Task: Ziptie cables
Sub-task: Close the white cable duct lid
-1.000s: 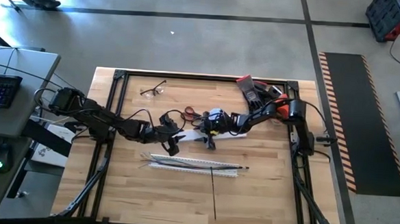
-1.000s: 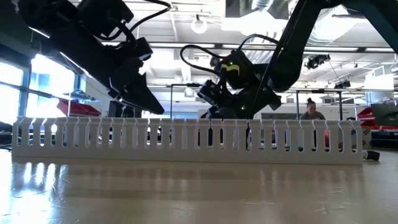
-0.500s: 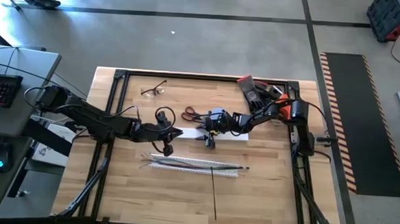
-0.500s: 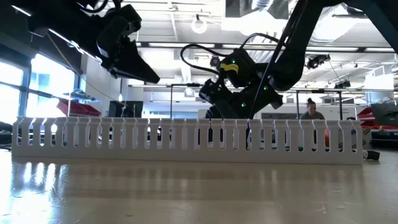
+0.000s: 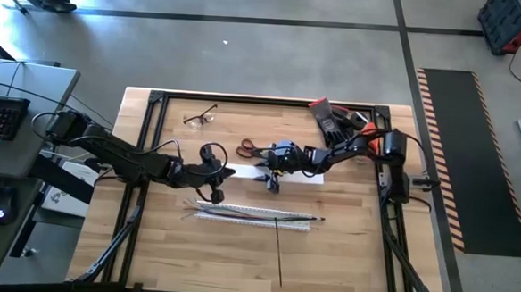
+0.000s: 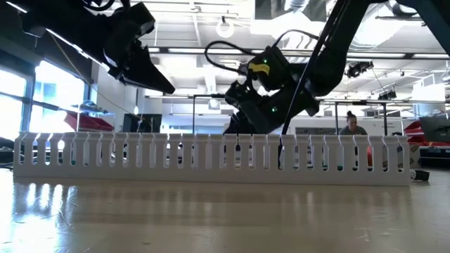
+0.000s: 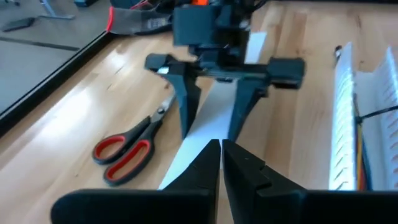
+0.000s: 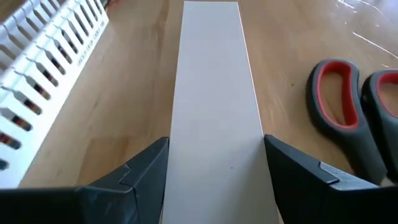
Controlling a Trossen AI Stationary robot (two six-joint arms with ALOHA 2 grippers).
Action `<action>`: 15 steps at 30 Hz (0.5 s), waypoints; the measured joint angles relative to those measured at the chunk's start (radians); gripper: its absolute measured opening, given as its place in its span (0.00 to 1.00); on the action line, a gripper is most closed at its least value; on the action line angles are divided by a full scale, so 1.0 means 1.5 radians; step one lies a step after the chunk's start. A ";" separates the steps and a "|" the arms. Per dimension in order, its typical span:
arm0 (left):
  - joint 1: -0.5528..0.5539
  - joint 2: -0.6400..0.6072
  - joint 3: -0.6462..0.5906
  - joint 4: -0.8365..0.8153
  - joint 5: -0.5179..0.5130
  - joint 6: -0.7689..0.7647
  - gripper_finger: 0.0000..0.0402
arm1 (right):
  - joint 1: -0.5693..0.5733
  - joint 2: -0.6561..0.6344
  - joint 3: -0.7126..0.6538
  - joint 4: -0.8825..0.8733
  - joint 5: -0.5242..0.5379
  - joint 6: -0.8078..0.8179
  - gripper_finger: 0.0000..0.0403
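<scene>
From the left, the left gripper (image 5: 226, 172) hangs above the near end of the flat white plastic cover strip (image 5: 281, 173), its fingers pressed almost together with nothing between them. Just toward the front edge from it lies the long white slotted plastic duct (image 5: 252, 217), running left to right across the wooden table (image 5: 344, 249). The bundle of thin red, blue, green, black and yellow-orange cables (image 5: 199, 209) rests in and along that duct, loose ends spilling out at its left end. The thin black ziptie (image 5: 278, 250) lies straight, at right angles to the duct, reaching from it toward the table's front edge. Further right, the right gripper (image 5: 270, 180) is low over the cover strip, fingers spread wide on either side of it, the red-handled scissors (image 5: 250, 148) just behind. Cables and ziptie both lie frontward of the grippers; I'd judge the left one nearer the cables' loose ends and the right one nearer the ziptie.
</scene>
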 joint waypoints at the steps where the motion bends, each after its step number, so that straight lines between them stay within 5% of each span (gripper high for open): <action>1: 0.000 -0.002 0.000 -0.005 -0.003 0.000 0.00 | 0.004 -0.006 0.000 -0.008 0.010 0.000 0.54; 15: -0.032 -0.221 0.000 -0.217 -0.124 -0.030 0.00 | 0.119 -0.095 0.037 -0.122 0.133 0.040 0.53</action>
